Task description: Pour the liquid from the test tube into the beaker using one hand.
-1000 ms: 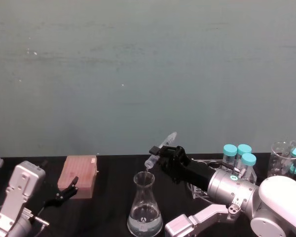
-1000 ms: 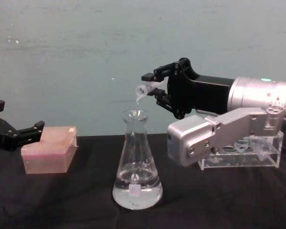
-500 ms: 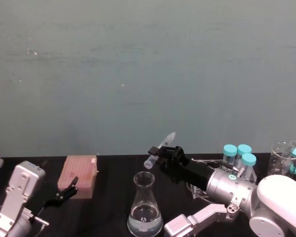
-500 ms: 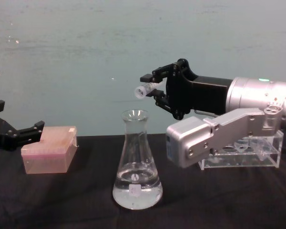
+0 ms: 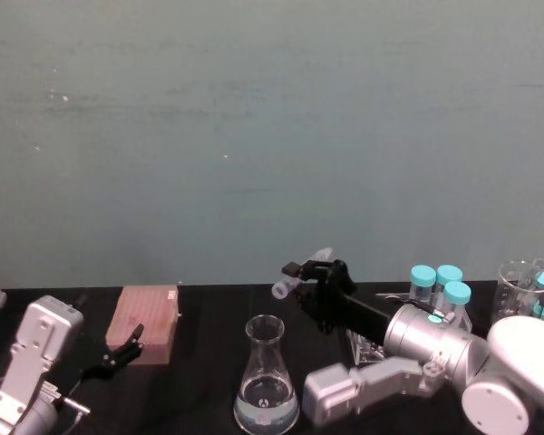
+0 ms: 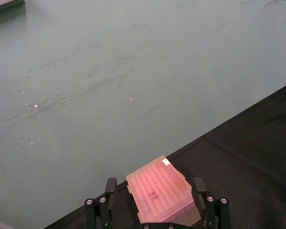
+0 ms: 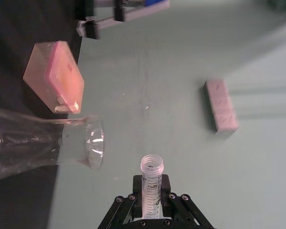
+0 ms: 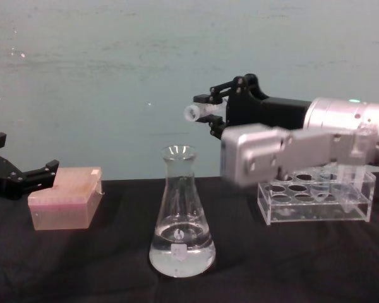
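Black tabletop fronts a teal wall. We see our right gripper clamped on the small clear plastic test tube, held almost level. Below its fingertips stands the tall clear glass conical beaker, with clear liquid pooled inside. Our left gripper rests spread, well apart.

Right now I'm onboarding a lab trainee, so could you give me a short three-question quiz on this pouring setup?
1. True or false: the test tube is dipped inside the neck of the beaker.
2. What holds the test tube? A) the left claw B) the right claw C) the tube rack
3. Fill in: the clear liquid lies in the beaker's wide ____.

Key: 1 false, the tube is held clear above the beaker, lying nearly level. 2 B. 3 base.
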`<control>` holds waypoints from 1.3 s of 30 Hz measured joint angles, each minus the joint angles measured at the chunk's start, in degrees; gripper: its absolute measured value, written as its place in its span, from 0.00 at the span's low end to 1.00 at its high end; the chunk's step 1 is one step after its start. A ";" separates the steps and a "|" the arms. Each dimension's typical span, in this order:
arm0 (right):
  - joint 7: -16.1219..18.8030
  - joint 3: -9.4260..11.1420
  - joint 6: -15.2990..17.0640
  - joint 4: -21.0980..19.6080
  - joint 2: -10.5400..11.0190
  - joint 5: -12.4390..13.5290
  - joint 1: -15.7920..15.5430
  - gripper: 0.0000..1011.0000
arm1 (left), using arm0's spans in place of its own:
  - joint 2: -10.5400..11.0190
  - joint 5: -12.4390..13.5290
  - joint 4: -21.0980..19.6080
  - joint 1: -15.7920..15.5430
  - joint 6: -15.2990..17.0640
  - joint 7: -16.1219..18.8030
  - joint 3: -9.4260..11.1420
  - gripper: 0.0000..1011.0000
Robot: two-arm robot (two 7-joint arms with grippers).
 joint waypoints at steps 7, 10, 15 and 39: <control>15.78 7.47 0.53 -2.62 -0.57 19.54 -2.74 0.22 | 0.00 0.00 0.00 0.00 0.00 0.00 0.00 0.99; 22.08 10.40 2.34 -2.85 -1.01 27.16 -3.20 0.22 | 0.00 0.00 0.00 0.00 0.00 0.00 0.00 0.99; 29.16 14.51 6.19 -2.08 -2.00 36.09 -3.05 0.22 | 0.00 0.00 0.00 0.00 0.00 0.00 0.00 0.99; 45.11 22.21 24.85 12.49 -6.12 59.17 4.09 0.22 | 0.00 0.00 0.00 0.00 0.00 0.00 0.00 0.99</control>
